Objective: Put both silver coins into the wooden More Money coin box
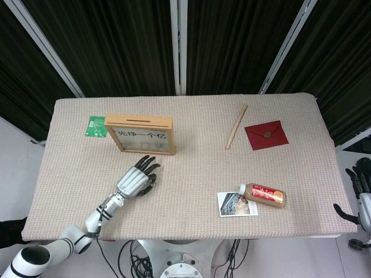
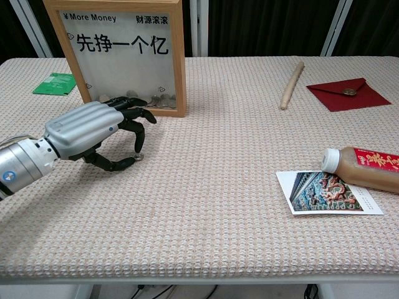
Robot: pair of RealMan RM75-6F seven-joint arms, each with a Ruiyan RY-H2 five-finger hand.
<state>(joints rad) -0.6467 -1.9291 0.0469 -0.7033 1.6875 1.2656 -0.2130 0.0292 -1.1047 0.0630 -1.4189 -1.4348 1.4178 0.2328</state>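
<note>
The wooden More Money coin box (image 1: 139,134) (image 2: 176,62) stands upright at the back left, with its slot on top and several coins behind its clear front. My left hand (image 1: 137,179) (image 2: 93,132) hovers palm-down just in front of it. Its thumb and one finger meet low over the cloth on a small silver coin (image 2: 139,158). The other fingers curl toward the box. No other loose silver coin shows. My right hand (image 1: 360,188) hangs off the table's right edge, fingers apart and holding nothing.
A green packet (image 1: 95,126) (image 2: 55,83) lies left of the box. A wooden stick (image 1: 236,125) (image 2: 292,84) and a red envelope (image 1: 266,135) (image 2: 348,94) with a round seal lie at the back right. A lying bottle (image 1: 264,194) (image 2: 368,168) overlaps a photo card (image 1: 236,204) (image 2: 327,192).
</note>
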